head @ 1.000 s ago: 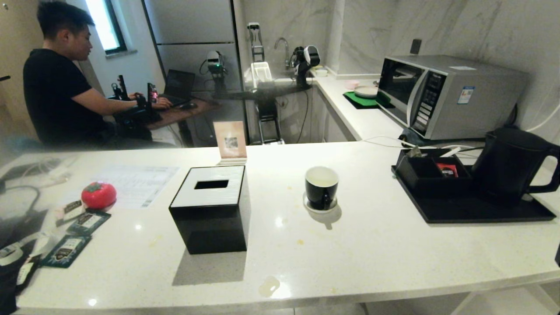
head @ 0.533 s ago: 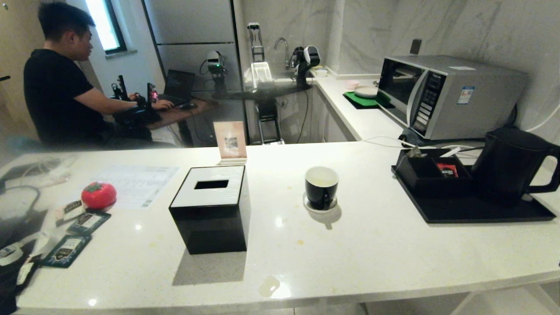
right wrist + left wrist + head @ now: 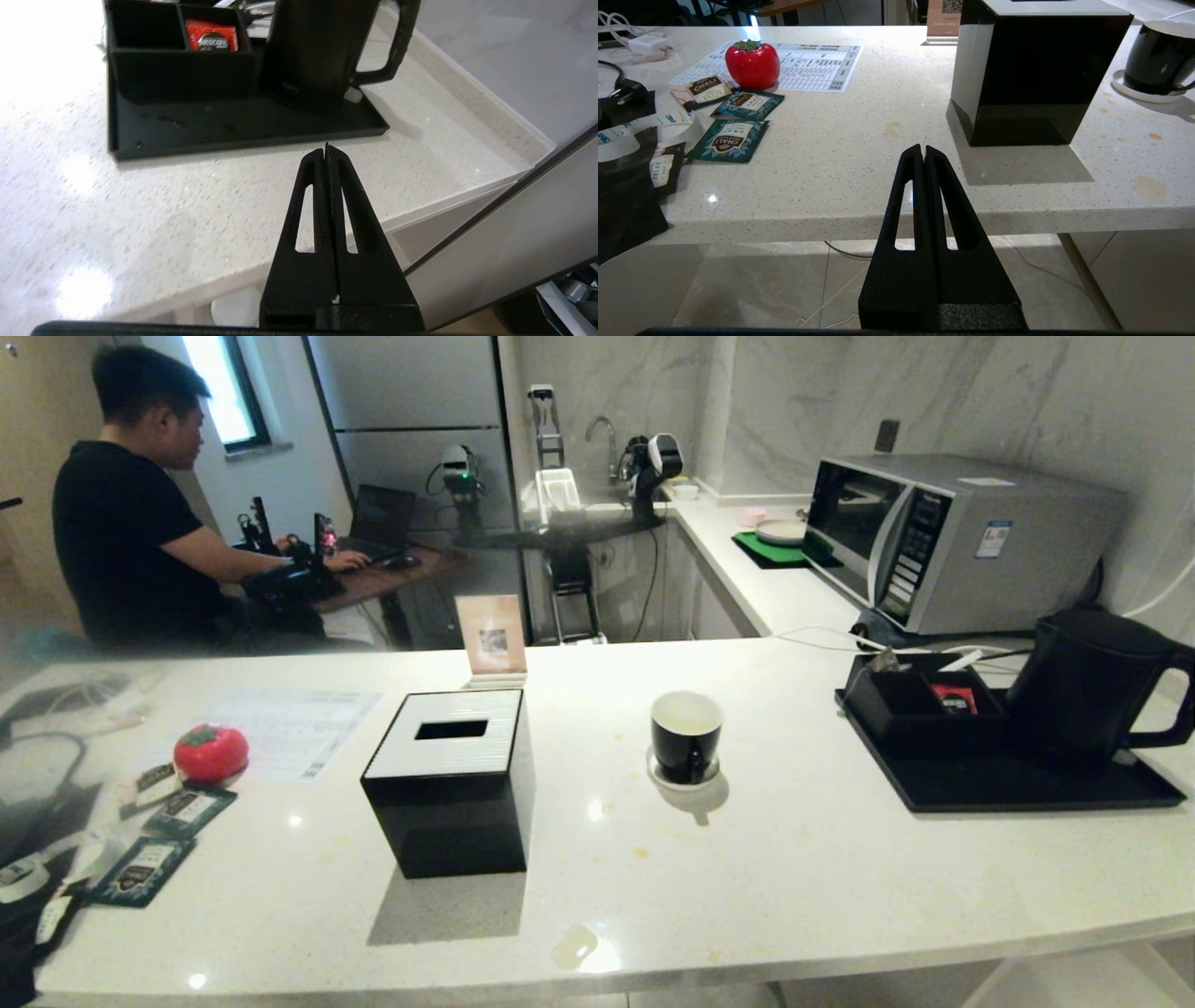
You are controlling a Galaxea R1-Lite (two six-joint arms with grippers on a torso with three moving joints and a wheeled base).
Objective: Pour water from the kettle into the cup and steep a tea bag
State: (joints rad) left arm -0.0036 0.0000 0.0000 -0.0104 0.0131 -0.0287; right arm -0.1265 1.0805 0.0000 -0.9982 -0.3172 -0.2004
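Standing at the right edge of the head view, the kettle (image 3: 1088, 686) sits on a black tray (image 3: 1008, 789) with its loop handle turned outward to the right, which leaves that handle free for a grasp from the side. Beside it on the tray, a divided black box (image 3: 920, 709) holds a red sachet (image 3: 954, 698); a small grey-green pouch that may be the tea bag (image 3: 883, 661) pokes up at the box's far corner. The cup (image 3: 686, 735) waits on its white saucer (image 3: 683, 777) in the middle of the counter (image 3: 794, 877), well apart from the tray, upright and ready to be filled.

The right claw (image 3: 327, 148) is clenched shut and empty, aimed at the tray's near edge from the lower centre of its own view, likely drawing back from the counter. The left claw (image 3: 923, 150) is likewise clenched and empty, parked off the counter's front edge, near a black tissue box (image 3: 453, 779).
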